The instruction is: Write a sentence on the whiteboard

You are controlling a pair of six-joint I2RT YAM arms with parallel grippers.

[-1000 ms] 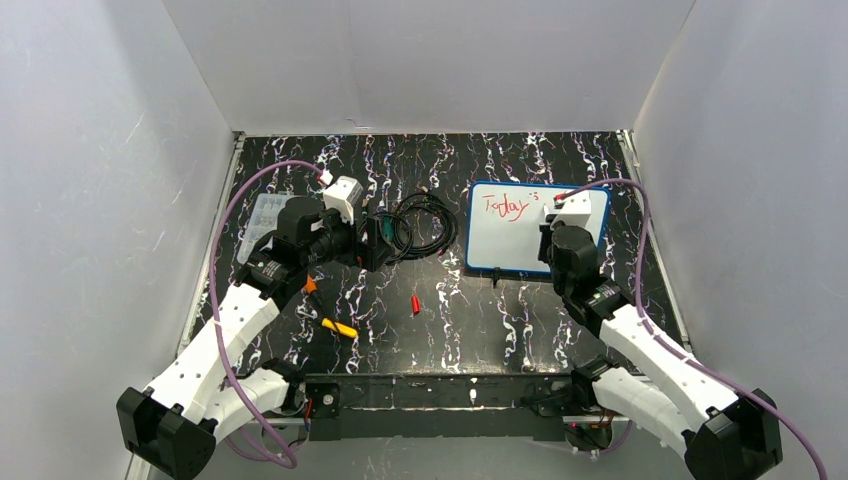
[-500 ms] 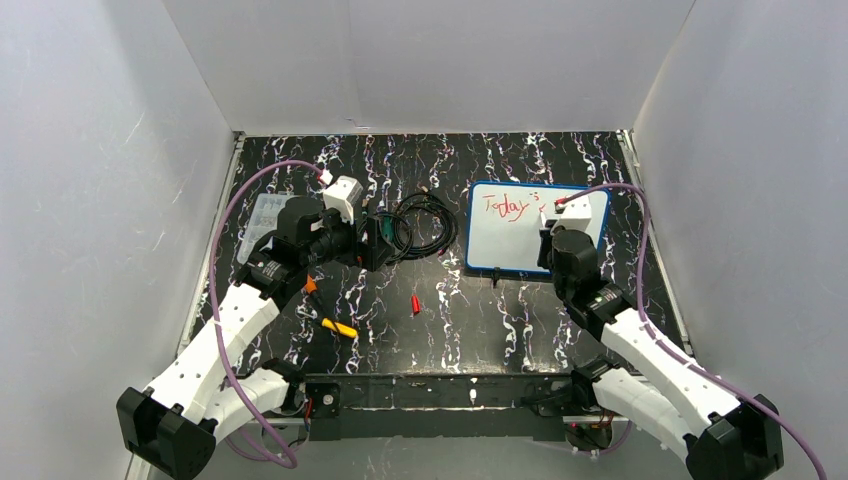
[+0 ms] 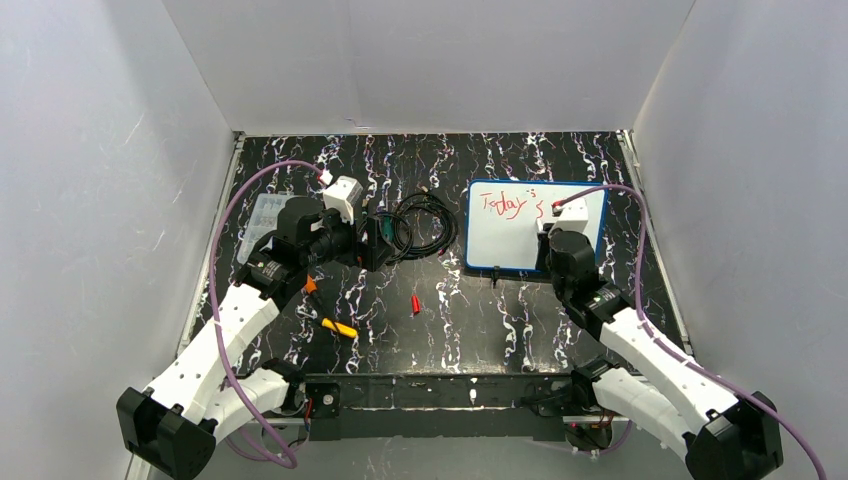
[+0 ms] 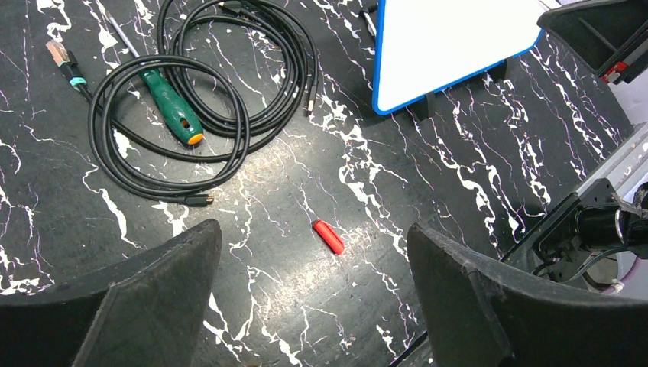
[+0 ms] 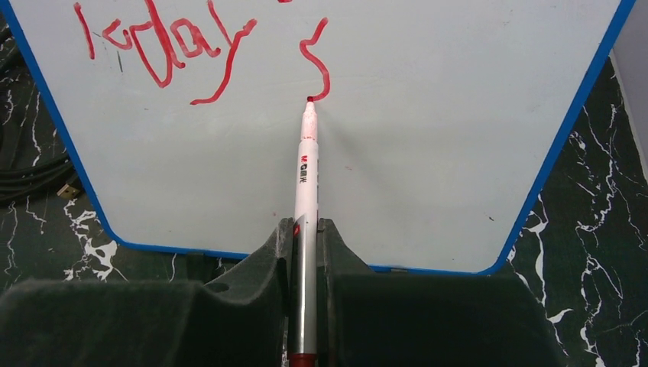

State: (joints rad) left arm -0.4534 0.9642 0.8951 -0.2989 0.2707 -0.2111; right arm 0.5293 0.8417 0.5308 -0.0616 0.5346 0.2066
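My left pincer (image 4: pixel 313 237) hangs released over the table (image 3: pixel 480 310), idle. Right of the cable coil (image 3: pixel 420 225) sits the whiteboard (image 3: pixel 505 245), its sentence (image 5: pixel 172 46) reading "Today's". My right pincer (image 5: pixel 306 233) is clenched on the marker (image 5: pixel 306 168), whose tip is at the foot of the "s". I press lightly, lift cleanly, then shift right for the next word.

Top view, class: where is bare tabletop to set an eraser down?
Bare: the strip between the red cap and the right arm, in front of the whiteboard. Crowded: the cable coil and green screwdriver beside the left gripper.
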